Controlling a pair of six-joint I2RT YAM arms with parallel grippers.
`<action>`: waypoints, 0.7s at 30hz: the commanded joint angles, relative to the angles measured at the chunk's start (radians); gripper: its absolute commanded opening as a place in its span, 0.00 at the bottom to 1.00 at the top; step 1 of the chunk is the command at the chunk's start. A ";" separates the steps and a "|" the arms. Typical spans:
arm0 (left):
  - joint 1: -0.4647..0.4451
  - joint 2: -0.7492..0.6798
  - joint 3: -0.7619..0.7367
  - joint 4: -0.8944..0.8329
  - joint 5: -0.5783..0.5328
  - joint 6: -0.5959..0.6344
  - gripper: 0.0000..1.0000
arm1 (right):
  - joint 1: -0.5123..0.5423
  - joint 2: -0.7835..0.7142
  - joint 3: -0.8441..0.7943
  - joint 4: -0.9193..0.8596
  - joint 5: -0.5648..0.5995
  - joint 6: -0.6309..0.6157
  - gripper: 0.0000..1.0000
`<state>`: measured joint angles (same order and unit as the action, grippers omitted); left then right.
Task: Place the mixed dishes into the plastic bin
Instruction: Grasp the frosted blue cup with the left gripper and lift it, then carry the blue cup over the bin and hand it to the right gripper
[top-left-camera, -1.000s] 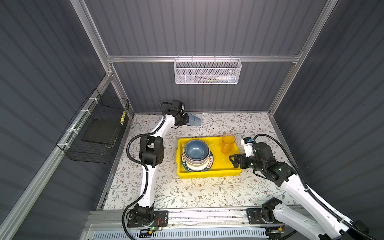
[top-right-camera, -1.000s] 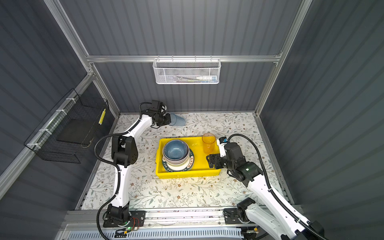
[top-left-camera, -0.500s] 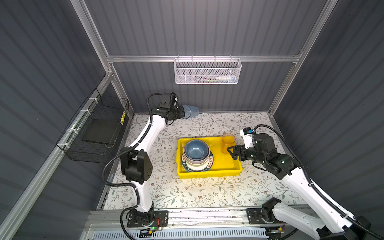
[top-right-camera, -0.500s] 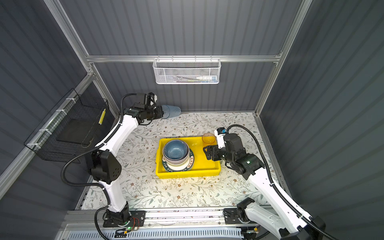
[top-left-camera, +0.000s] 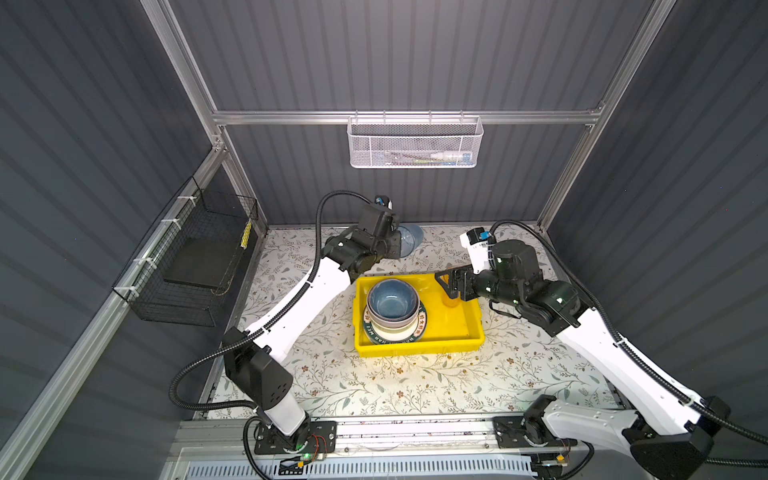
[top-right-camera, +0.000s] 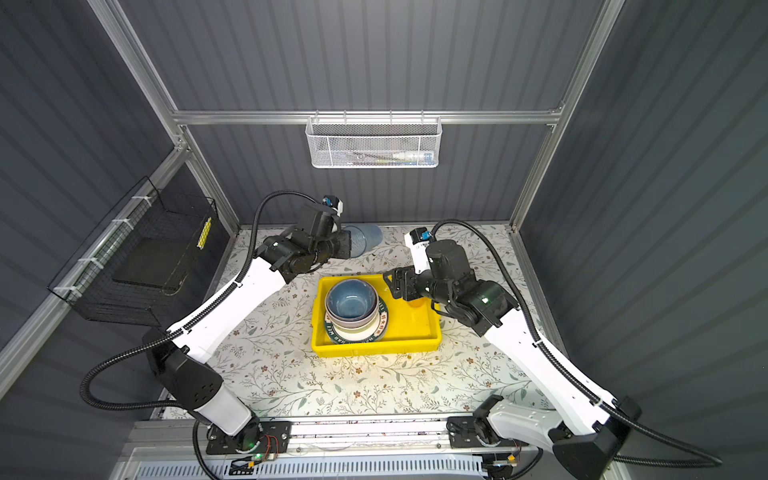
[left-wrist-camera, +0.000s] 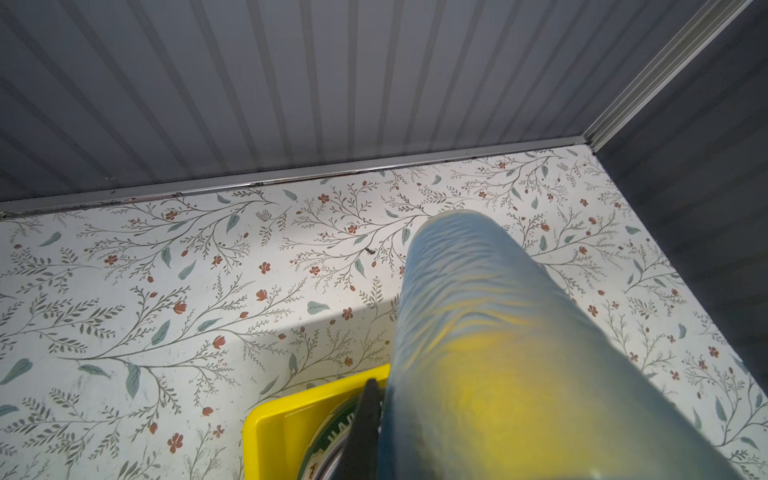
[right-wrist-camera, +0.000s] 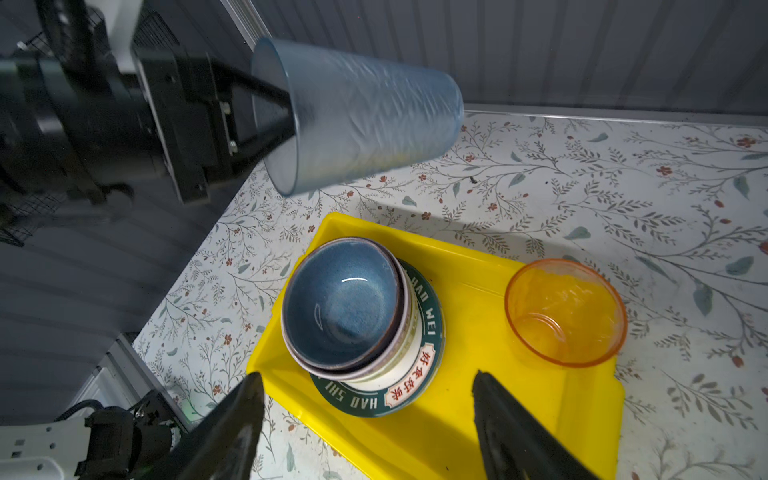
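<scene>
On the flowered table (top-left-camera: 415, 386) the bin (top-left-camera: 455, 326) holds plates (right-wrist-camera: 415, 390), bowls (right-wrist-camera: 340, 303), orange cup (right-wrist-camera: 565, 311); my left gripper (right-wrist-camera: 282, 112) clamps the blue cup (right-wrist-camera: 374, 120), seemingly last; right gripper (right-wrist-camera: 365, 374) gapes empty

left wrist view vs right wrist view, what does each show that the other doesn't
Only the left wrist view: the corner post at the right arm's end of the back wall.

Only the right wrist view: the orange tumbler upright in the yellow bin, the blue bowl topping the stack, the left gripper shut on the rim of the blue tumbler, and the open right gripper.

Both: blue tumbler, yellow bin, green lettered plate, floral tabletop.
</scene>
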<state>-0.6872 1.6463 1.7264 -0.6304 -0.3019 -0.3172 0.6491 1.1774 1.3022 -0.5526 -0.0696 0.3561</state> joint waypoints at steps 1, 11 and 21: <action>-0.045 -0.033 0.008 -0.043 -0.108 -0.002 0.01 | 0.011 0.049 0.067 -0.015 0.054 0.019 0.75; -0.114 -0.045 0.016 -0.093 -0.164 -0.016 0.02 | 0.032 0.149 0.163 -0.016 0.086 0.036 0.63; -0.128 -0.049 0.033 -0.095 -0.137 -0.006 0.02 | 0.041 0.218 0.183 -0.015 0.127 0.037 0.52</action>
<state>-0.8043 1.6337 1.7267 -0.7296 -0.4381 -0.3214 0.6834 1.3781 1.4578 -0.5556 0.0315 0.3935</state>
